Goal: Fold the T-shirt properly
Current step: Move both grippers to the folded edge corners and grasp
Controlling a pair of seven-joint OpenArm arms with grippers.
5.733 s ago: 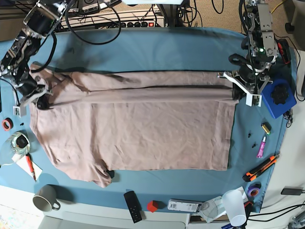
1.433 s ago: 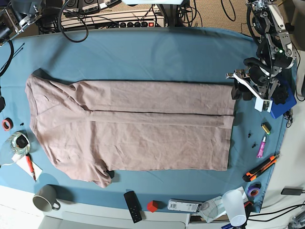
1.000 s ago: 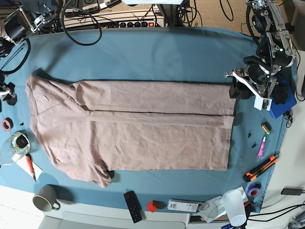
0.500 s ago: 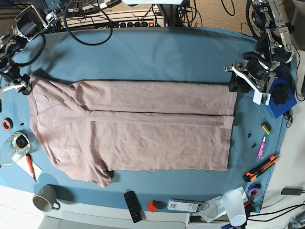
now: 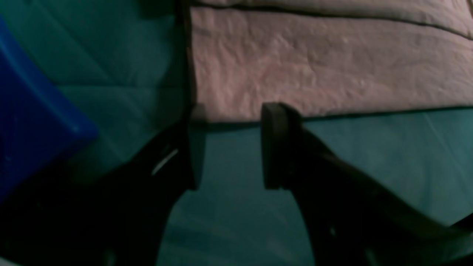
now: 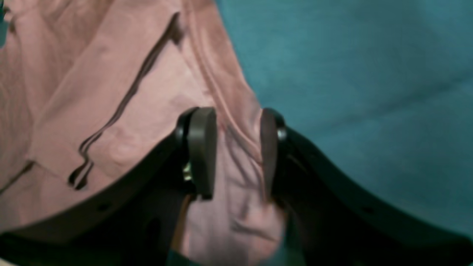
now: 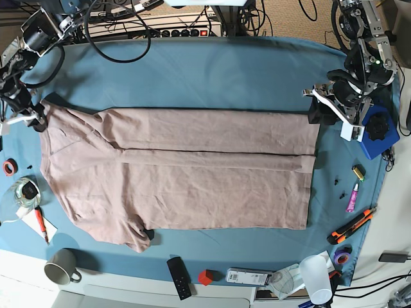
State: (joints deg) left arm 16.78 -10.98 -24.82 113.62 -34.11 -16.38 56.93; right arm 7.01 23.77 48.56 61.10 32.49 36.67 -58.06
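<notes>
The large dusty pink-beige cotton T-shirt (image 7: 180, 173) lies flat on the table covered with a blue-green cloth (image 7: 212, 70), its length running across the table. The far long side is folded inward, leaving a dark fold line along the middle of the garment. One short sleeve juts out at the near corner on the collar end.

Left hand (image 5: 227, 147): positioned at the far corner of the hem end, beside the blue plastic block (image 7: 377, 131). The wrist view shows its two black fingers (image 5: 275, 144) standing apart with only table cloth between them; the shirt's corner edge lies just beyond the fingertips, close to them but not gripped. The hand is open and empty.

Right hand (image 6: 236, 147): positioned at the far corner of the collar end. The wrist view shows its fingers (image 6: 201, 147) parted and straddling a raised, creased ridge of the shirt's edge. Fabric sits between the pads, but a gap remains on both sides; the jaws have not clamped it.

Loose items along the table margins: a grey ceramic mug (image 7: 62, 266), a black remote control (image 7: 179, 277), a small red block (image 7: 205, 277), an orange utility knife (image 7: 352, 225) and a white plastic cup (image 7: 316, 277), all clear of the shirt.
</notes>
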